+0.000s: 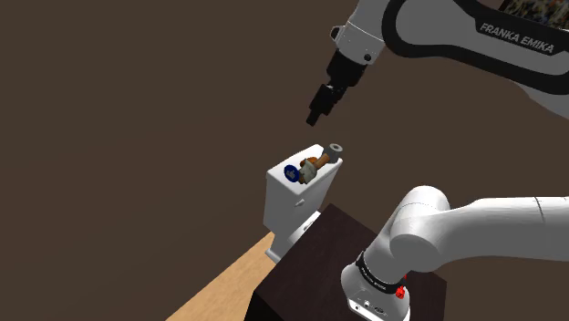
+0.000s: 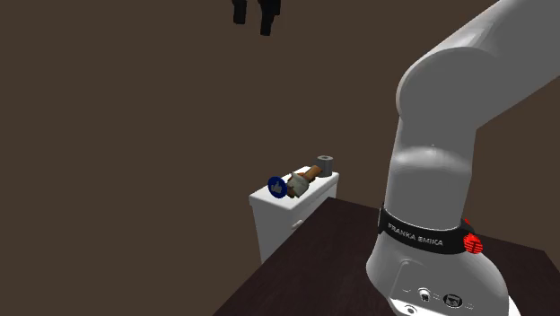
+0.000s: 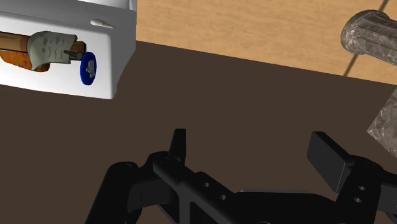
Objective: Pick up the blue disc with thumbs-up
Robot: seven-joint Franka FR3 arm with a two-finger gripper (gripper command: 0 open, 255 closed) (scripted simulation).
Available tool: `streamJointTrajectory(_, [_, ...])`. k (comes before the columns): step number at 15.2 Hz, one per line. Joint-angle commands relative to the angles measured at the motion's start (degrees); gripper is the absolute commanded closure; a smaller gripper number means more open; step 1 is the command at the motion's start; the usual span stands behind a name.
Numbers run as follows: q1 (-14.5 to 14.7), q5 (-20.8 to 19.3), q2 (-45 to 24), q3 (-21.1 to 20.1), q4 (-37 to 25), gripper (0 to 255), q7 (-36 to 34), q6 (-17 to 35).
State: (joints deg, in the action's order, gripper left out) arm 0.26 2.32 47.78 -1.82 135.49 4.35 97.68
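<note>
- A white box-shaped cabinet [image 1: 288, 208] is the landmark here. Its foot meets a strip of light wooden floor [image 1: 223, 287].
- At the left end of the cabinet's top, as the shoulder view shows it, sits the small blue disc with a pale thumbs-up mark [image 1: 291, 172]. It lies close to the top's edge and nothing grips it.
- Just beside the disc, around the middle of the cabinet's top, lies a lumpy brown and tan object [image 1: 311, 166]. I cannot tell whether it touches the disc.
- At the right end of the cabinet's top stands a short grey cylinder [image 1: 336, 147], right up against the lumpy object.
- Above the cabinet, well apart from its top, hangs the all-black claw [image 1: 315, 116] at the end of the white arm. The wrist view shows its two fingers [image 3: 327, 156] standing wide apart, with nothing between them.
- Below and to the right of the cabinet is the dark brown box stand [image 1: 305, 269], its corner close to the cabinet's foot.
</note>
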Motion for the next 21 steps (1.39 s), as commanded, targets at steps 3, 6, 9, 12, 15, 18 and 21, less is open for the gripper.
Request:
streamJointTrajectory(3, [-0.65, -0.75, -0.81, 1.35, 2.54, 0, 1.25, 3.37])
streamJointTrajectory(6, [-1.67, -1.86, -2.64, 3.44, 5.86, 0, 3.12, 8.57])
streamJointTrajectory(9, [-2.73, -2.87, -5.26, 5.58, 8.57, 0, 5.01, 13.96])
streamJointTrajectory(12, [-3.72, -3.74, -8.66, 7.8, 10.62, 0, 6.94, 19.5])
streamJointTrajectory(15, [-4.59, -4.37, -12.85, 10.09, 11.99, 0, 8.95, 25.14])
streamJointTrajectory(18, [-5.22, -4.63, -17.77, 12.49, 12.64, 0, 11.11, 30.78])
streamJointTrajectory(21, [-5.55, -4.28, -23.34, 14.98, 12.55, 0, 13.56, 36.31])
